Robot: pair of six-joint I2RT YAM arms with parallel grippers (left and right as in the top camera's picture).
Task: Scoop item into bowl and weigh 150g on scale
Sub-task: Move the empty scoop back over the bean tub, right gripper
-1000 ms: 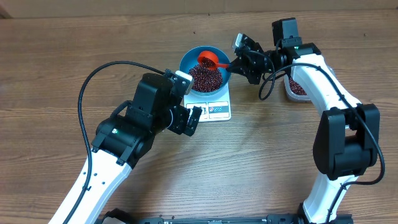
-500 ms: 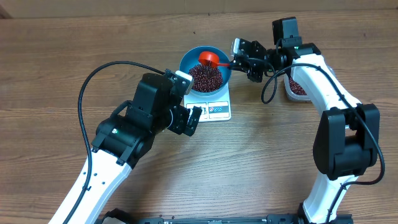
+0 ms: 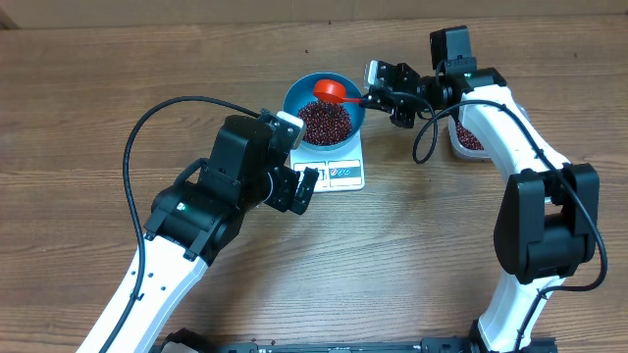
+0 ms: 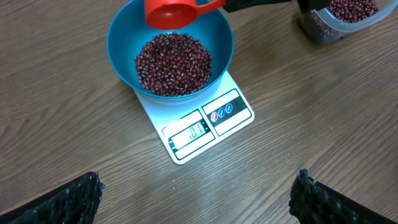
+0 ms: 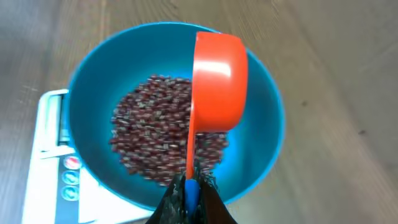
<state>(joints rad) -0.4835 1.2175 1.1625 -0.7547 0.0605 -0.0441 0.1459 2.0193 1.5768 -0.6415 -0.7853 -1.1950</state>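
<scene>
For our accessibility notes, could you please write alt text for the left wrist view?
A blue bowl of dark red beans sits on a white scale on a wooden table, with a red scoop over the bowl's far rim. A clear tub of beans is at top right, and the open left gripper frames the bottom corners.

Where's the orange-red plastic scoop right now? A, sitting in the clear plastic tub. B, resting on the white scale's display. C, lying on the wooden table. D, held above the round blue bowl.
D: the right gripper holds the orange-red plastic scoop by its handle over the round blue bowl of dark red beans.
</scene>
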